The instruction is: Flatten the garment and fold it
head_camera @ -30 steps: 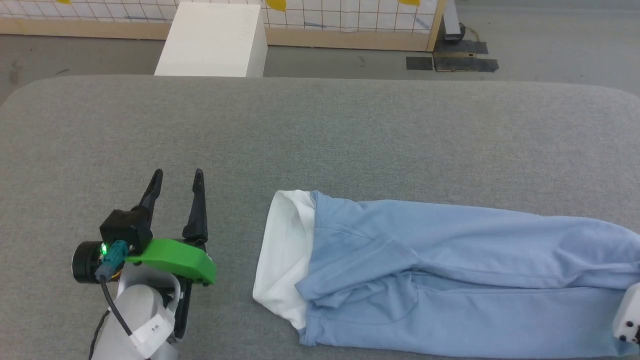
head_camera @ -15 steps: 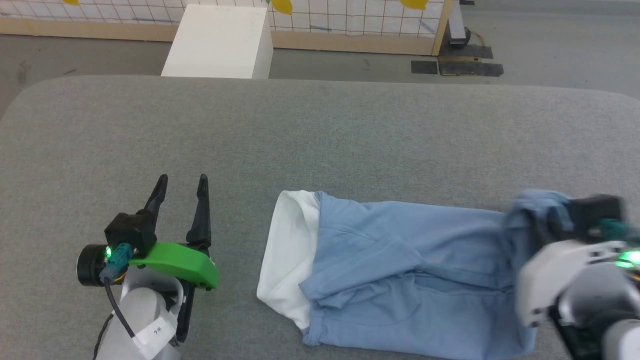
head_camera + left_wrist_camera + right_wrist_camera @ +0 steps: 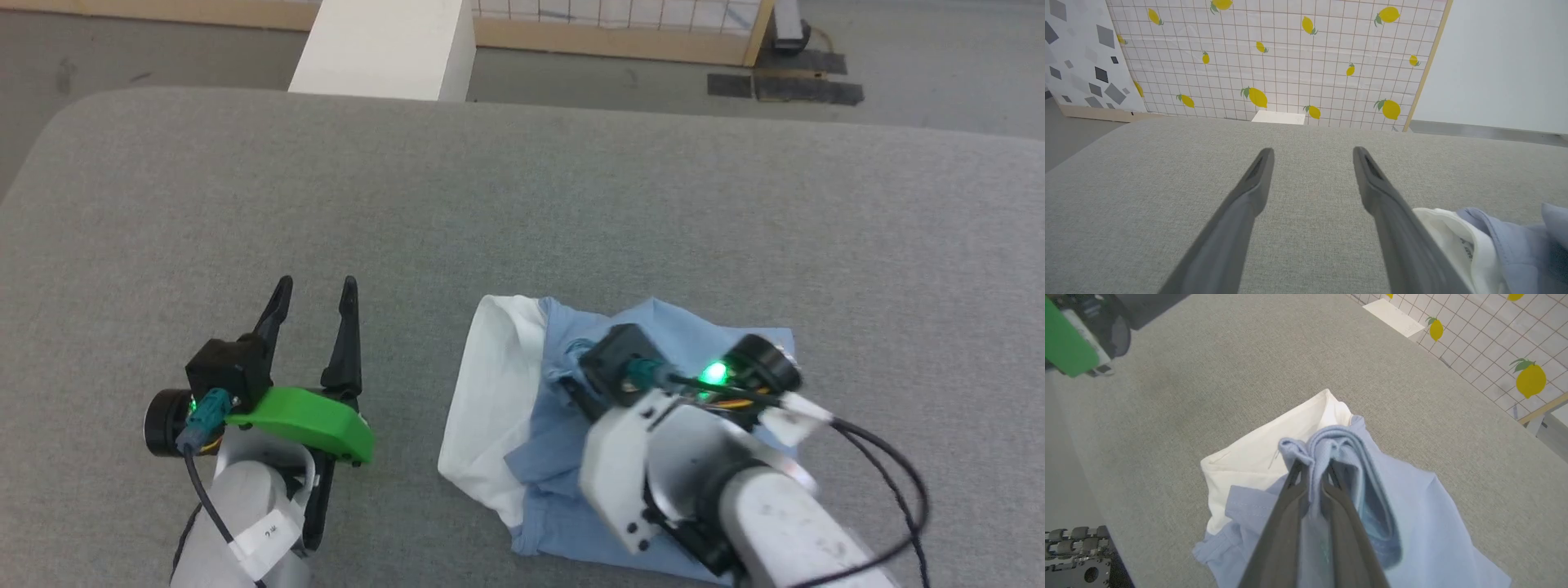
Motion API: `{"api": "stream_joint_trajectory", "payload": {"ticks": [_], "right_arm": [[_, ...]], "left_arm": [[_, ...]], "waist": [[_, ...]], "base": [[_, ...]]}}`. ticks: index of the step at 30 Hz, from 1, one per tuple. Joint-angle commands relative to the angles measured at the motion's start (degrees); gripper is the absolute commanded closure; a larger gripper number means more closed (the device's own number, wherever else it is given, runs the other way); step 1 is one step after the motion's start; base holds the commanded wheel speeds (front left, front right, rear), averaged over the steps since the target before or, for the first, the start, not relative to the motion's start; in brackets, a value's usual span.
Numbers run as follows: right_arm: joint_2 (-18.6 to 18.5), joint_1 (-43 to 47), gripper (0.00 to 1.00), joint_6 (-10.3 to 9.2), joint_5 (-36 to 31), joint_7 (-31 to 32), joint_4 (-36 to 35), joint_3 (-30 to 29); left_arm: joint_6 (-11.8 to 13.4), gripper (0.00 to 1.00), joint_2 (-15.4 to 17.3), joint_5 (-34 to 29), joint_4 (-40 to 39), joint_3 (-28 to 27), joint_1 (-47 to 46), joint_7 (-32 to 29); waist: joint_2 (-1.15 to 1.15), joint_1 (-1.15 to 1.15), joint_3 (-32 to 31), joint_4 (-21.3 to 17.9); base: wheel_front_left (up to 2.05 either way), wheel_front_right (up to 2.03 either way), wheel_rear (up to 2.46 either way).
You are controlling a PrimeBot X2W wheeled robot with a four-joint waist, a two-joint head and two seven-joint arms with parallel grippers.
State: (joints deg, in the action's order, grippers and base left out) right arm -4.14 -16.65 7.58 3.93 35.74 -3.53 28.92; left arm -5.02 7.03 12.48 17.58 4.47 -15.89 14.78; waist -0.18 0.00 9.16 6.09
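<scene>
A light blue, white-collared shirt [image 3: 1425,514] is seen between the right jaws. A grey table [image 3: 1147,183] and a white grid [image 3: 1290,53] with yellow lemons [image 3: 1258,97] are seen beyond the left jaws.

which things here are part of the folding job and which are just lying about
Part of the job:
- the garment, a fold of it clamped in the shut right gripper
- the open left gripper beside it
- the grey surface it lies on

Just lying about:
- the white box
- the lemon-print panel
- the dark patches on the floor

Nothing legible, neck label [image 3: 1466,254] in the garment [image 3: 1515,249] too small to read, forearm tag [image 3: 260,535] scrawl blurred
</scene>
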Motion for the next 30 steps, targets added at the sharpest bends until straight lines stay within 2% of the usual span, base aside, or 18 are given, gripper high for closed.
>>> {"api": "stream_joint_trajectory", "payload": {"ticks": [1, 6, 10, 11, 12, 17, 21, 23, 24, 27, 30], "right_arm": [[0.3, -2.3, 1.0, -0.09, 0.5, -0.7, 2.4, 1.4], [0.8, -6.9, 1.0, -0.09, 4.5, -1.2, 11.3, 7.1], [1.0, -9.6, 1.0, -0.09, 8.0, -1.0, 15.8, 10.5], [1.0, -10.0, 0.74, -0.09, 9.0, -0.9, 16.8, 10.8], [1.0, -10.5, 0.0, -0.09, 9.6, -0.9, 17.3, 11.3], [1.1, -12.1, 0.0, -0.09, 12.5, -4.6, 17.3, 11.0], [1.2, -12.6, 0.0, -0.09, 13.7, -11.6, 14.2, 8.2], [1.2, -12.1, 0.0, -0.09, 13.7, -16.0, 12.0, 4.9], [1.2, -9.9, 0.0, -0.09, 13.6, -22.5, 8.7, -1.0], [1.2, -6.5, 0.0, -0.09, 14.0, -27.0, 5.6, -7.2], [1.2, -1.5, 0.0, -0.09, 15.2, -31.4, 2.9, -15.9]], "left_arm": [[-0.4, 0.0, -0.4, -0.6, -0.1, 0.0, -1.2, 0.2], [-0.6, 0.0, -1.0, -0.8, -0.1, -0.4, -1.8, 0.2], [-0.8, 0.0, -1.4, -1.2, 0.0, -0.7, -1.9, 0.2], [-0.8, 0.0, -1.5, -1.3, 0.0, -0.7, -1.9, 0.2], [-0.8, 0.0, -1.6, -1.3, 0.1, -0.8, -1.9, 0.2], [-1.0, 0.0, -1.8, -1.6, 0.3, -1.4, -1.7, 0.2], [-1.1, 0.0, -1.8, -1.9, 0.6, -1.9, -1.5, 0.2], [-1.2, 0.0, -1.8, -2.1, 0.7, -2.2, -1.4, 0.2], [-1.3, 0.0, -1.7, -2.3, 0.6, -2.6, -0.9, 0.2], [-1.3, 0.0, -1.6, -2.5, 0.5, -2.9, -0.3, 0.2], [-1.4, 0.0, -1.5, -2.6, 0.4, -3.2, 0.2, 0.2]], "waist": [[0.18, 0.0, 1.4, 1.3], [0.18, 0.0, 2.7, 2.3], [0.18, 0.0, 3.2, 2.5], [0.18, 0.0, 3.3, 2.6], [0.18, 0.0, 3.3, 2.6], [0.18, 0.0, 2.9, 2.0], [0.18, 0.0, 2.1, 1.0], [0.18, 0.0, 1.6, 0.5], [0.18, 0.0, 0.8, -0.2], [0.18, 0.0, -0.1, -0.9], [0.18, 0.0, -1.0, -1.4]], "base": [[0.0, 0.0, 0.0], [0.0, 0.0, 0.0], [0.0, 0.0, 0.0], [0.0, 0.0, 0.0], [0.0, 0.0, 0.0], [0.0, 0.0, 0.0], [0.0, 0.0, 0.0], [0.0, 0.0, 0.0], [0.0, 0.0, 0.0], [0.0, 0.0, 0.0], [0.0, 0.0, 0.0]]}}
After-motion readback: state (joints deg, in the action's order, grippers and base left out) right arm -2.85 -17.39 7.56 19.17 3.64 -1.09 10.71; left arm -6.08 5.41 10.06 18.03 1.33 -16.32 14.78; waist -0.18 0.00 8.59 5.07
